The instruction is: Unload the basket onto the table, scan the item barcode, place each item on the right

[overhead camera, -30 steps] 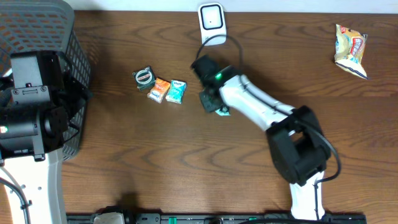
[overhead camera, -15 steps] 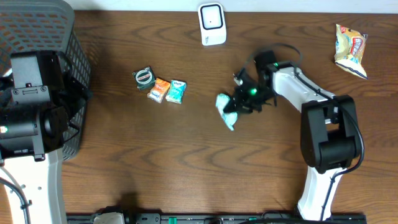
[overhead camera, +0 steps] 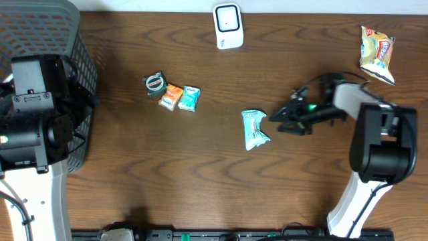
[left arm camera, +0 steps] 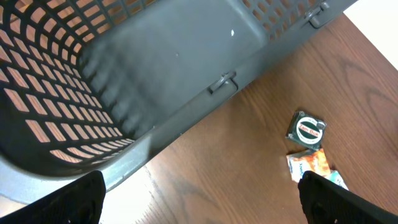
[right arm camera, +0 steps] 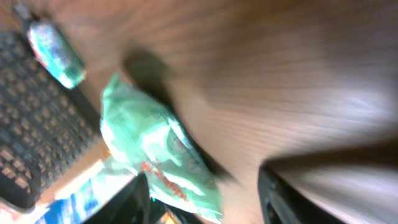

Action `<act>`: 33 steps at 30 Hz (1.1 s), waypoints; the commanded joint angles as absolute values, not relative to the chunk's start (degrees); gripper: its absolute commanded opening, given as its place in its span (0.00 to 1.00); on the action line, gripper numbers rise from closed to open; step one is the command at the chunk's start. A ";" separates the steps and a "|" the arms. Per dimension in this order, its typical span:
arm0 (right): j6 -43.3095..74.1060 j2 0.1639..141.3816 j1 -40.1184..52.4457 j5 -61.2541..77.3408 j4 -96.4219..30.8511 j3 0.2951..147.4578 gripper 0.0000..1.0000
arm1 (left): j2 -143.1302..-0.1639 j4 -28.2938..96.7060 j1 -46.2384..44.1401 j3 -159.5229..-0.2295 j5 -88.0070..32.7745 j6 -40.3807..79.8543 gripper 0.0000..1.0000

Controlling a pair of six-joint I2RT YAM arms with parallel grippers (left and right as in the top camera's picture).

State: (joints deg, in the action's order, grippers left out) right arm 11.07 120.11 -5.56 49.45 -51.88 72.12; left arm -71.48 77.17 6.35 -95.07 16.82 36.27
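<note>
The teal packet (overhead camera: 255, 128) lies flat on the desk (overhead camera: 200, 174), a little right of its middle and free of any grip. The right fingers (right arm camera: 280, 199) are spread apart with nothing between them. In the overhead view they point at the packet from its right side, near it but not touching. The right wrist view is blurred, but it shows the packet (right arm camera: 155, 149) on the wood just ahead of the parted fingers.

The scanner (overhead camera: 227, 25) stands at the middle of the far edge, well apart from the packet. A chip bag (overhead camera: 376, 53) lies by the far right corner. Three small items (overhead camera: 172, 96) sit together left of the desk's middle.

The left fingers (left arm camera: 74, 205) are wide apart and hold nothing. They hang over the rim of the basket (left arm camera: 155, 81) at the left edge.
</note>
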 commanded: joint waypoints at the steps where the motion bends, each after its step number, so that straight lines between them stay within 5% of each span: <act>1: 7.60 118.50 -8.27 42.85 -58.74 78.00 0.55 | -71.53 77.34 6.63 -94.76 17.37 37.19 0.98; 7: 3.33 116.53 -5.52 34.65 -68.03 84.40 0.57 | -71.53 77.34 6.63 -94.76 17.37 37.19 0.98; 15: 3.33 115.83 7.35 33.67 -62.98 84.31 0.57 | -71.53 77.34 6.63 -94.76 17.37 37.17 0.98; 26: 17.45 116.25 17.78 15.92 -57.34 83.53 0.56 | -71.53 77.34 6.63 -94.76 17.37 37.17 0.98; 33: 18.39 116.40 18.09 17.04 -53.06 78.89 0.25 | -71.53 77.34 6.63 -94.76 17.37 37.19 0.98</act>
State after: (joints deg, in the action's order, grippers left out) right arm 17.47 116.84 17.87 18.22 -53.23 81.03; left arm -71.48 77.17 6.35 -95.07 16.80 36.27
